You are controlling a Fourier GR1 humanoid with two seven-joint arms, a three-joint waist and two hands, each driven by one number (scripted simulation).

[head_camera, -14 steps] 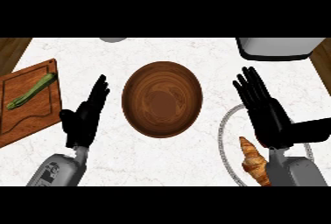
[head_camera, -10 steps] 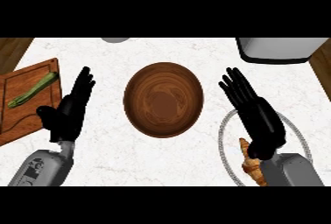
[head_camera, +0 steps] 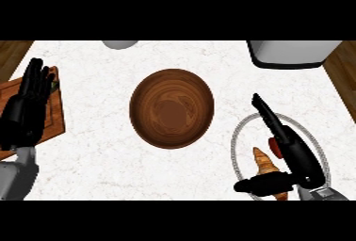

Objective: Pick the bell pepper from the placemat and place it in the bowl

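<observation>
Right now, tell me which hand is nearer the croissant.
Right. The right hand hangs directly over the croissant on the placemat, its thumb crossing it. The left hand is far across the bowl, over the wooden board.

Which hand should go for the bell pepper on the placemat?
Right. The right hand is open over the placemat, partly covering the red bell pepper. The left hand is across the bowl, above the wooden board.
</observation>
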